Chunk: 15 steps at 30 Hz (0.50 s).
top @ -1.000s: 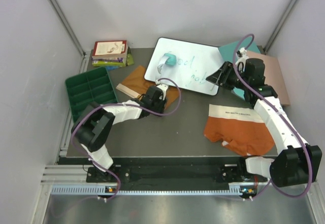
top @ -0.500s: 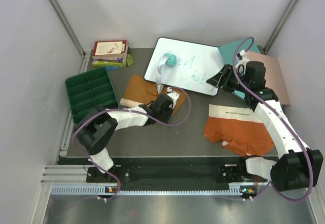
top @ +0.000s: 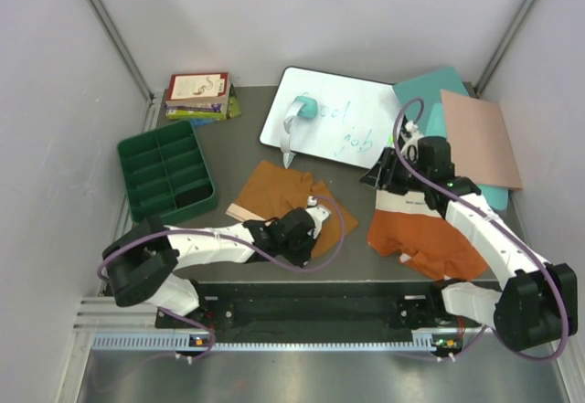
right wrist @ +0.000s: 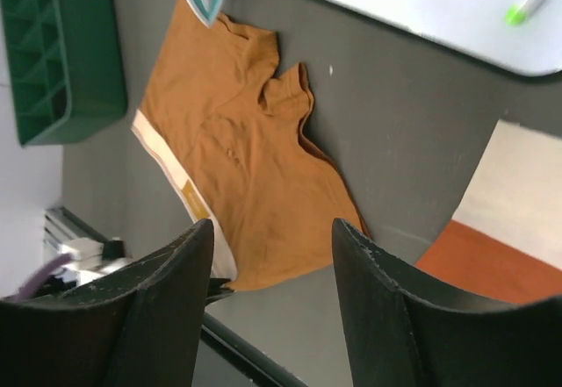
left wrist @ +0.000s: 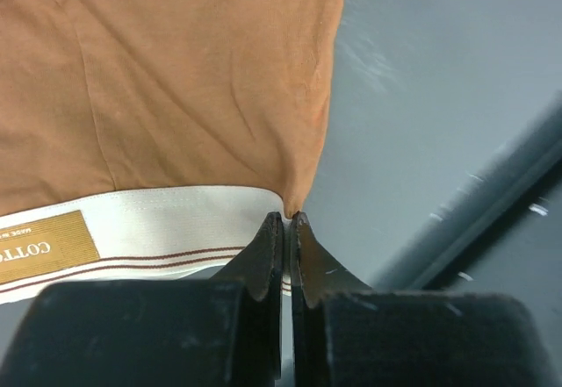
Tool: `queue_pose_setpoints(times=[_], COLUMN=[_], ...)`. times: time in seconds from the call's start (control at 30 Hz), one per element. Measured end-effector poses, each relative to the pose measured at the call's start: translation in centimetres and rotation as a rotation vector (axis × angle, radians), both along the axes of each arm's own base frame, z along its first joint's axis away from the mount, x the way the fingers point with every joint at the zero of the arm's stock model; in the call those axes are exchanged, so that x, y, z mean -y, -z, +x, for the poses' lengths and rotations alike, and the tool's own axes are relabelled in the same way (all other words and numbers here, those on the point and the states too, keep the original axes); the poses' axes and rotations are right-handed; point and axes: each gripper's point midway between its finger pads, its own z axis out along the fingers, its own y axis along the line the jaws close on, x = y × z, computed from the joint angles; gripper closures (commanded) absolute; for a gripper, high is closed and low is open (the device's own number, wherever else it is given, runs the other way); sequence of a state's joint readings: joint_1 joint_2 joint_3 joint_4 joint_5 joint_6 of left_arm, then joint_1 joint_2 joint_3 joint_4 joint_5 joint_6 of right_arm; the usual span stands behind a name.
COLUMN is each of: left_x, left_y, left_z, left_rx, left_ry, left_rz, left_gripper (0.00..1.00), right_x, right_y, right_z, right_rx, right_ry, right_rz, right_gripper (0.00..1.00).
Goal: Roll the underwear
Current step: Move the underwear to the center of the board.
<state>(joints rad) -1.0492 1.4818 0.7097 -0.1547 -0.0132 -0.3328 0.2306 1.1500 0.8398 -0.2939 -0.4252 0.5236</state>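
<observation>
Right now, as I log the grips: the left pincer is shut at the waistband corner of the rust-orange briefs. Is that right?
No, the colour is wrong. The left pincer is shut at the waistband corner of the mustard-tan briefs, as the left wrist view shows. The rust-orange briefs lie apart, to the right.

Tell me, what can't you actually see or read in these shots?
- Left wrist view: the waistband label on the tan briefs runs off the left edge.
- Top view: the right arm covers part of the orange briefs.
- Left wrist view: whether the shut left gripper pinches cloth; its fingertips hide the contact.
</observation>
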Motion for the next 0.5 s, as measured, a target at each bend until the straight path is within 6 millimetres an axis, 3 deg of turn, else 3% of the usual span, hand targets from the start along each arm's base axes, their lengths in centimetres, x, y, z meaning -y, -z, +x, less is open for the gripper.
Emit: queue_pose_setpoints(times=[0.27,0.33,0.37,0.5], left_x=[1.5,2.0,2.0,2.3], left_y=[-0.8,-0.7,-0.6,-0.3], left_z=[-2.5,-2.9,-3.1,-3.8], left_rx=[-0.099,-0.114,-0.118,-0.118], left_ry=[-0.054,-0.064,-0.065,-0.071], left_rz=[-0.11,-0.119,-0.118,-0.106], left_gripper=[0.99,0.89,0.77,0.59], right_x=[-1.4,-1.6,-1.6,-1.0], right_y=[7.3,8.6,9.0,10.8], right_z=[-5.1,-6.4,-6.7,-7.8], right_rx=[-0.173,-0.211,-0.221,-0.27], right_ry=[-0.047,-0.06,-0.06,-0.044], right_rz=[-0.097,-0.131,-0.141,-0.182], right_gripper=[0.46,0.46,0.46,0.47])
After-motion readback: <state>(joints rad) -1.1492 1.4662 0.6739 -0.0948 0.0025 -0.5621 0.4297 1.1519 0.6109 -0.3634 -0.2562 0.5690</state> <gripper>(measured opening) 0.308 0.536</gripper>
